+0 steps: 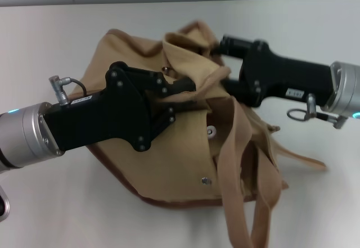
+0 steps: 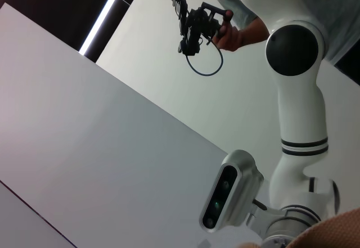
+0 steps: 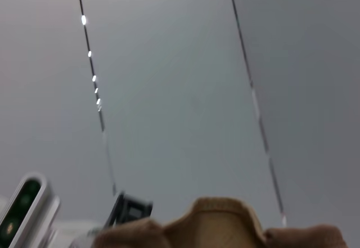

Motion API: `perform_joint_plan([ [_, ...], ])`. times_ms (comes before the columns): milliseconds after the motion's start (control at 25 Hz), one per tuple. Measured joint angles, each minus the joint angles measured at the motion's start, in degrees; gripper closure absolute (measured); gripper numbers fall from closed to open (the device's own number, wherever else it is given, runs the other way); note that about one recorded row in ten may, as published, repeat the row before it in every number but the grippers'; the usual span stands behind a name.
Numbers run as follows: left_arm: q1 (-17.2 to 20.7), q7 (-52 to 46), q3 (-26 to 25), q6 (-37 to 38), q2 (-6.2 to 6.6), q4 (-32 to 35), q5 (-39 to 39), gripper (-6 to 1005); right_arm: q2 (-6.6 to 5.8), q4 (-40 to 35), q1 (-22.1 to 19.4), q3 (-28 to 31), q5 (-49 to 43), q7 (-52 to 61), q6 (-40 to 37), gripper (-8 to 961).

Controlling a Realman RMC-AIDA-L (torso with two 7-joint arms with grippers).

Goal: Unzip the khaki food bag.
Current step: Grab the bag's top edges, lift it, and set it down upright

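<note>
**Left gripper holding the top of the bag, right gripper open: a stage of unzipping**

The khaki food bag [image 1: 169, 152] lies slumped on its side on the white table [image 1: 50, 45], its webbing handles [image 1: 239, 169] trailing toward the near edge and its brown bottom trim along the lower side. The left gripper [image 1: 188, 88] reaches in from the robot's left, with its fingertips buried in the folded canvas near the bag's top; it appears closed on fabric, though the contact itself is partly hidden. The right gripper [image 1: 216, 62] comes in from the robot's right at the opposite side of the same fold; its claw is open, though cloth covers the tips. The zipper is not visible in any view.

Judged from this arrangement, the step in hand is bracing the bag with one arm while the other, open, moves away from the cloth. The next move calls for drawing the open gripper clear of the bag while the bracing grip keeps the cloth taut.

Only the head view shows the two grippers and the bag as a whole. The left wrist view shows the robot's body [image 2: 295, 90] and a person's hand holding a device [image 2: 199, 26]; the right wrist view shows a tan canvas edge [image 3: 219, 222] below a plain wall.
</note>
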Motion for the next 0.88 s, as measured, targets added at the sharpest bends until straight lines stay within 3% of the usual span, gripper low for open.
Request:
perform_joint_plan([
  [160, -0.03, 0.0, -0.05, -0.06, -0.02, 0.02, 0.04, 922, 0.16, -9.25, -4.8, -3.65, -4.78, 4.27, 2.27, 259],
  [560, -0.3, 0.0, 0.04, -0.18, 0.0, 0.01, -0.56, 921, -0.35, -16.45, -12.03, -2.03, -4.63, 7.6, -1.1, 260],
  [760, -0.62, 0.0, 0.32, -0.19, 0.0, 0.0, -0.65, 921, -0.22, -13.24, -12.29, 3.21, 1.14, 7.74, -2.49, 260],
  [880, -0.66, 0.0, 0.38, -0.19, 0.0, 0.0, -0.67, 921, -0.22, -11.8, -11.98, 2.98, 4.05, 8.06, -2.57, 260],
])
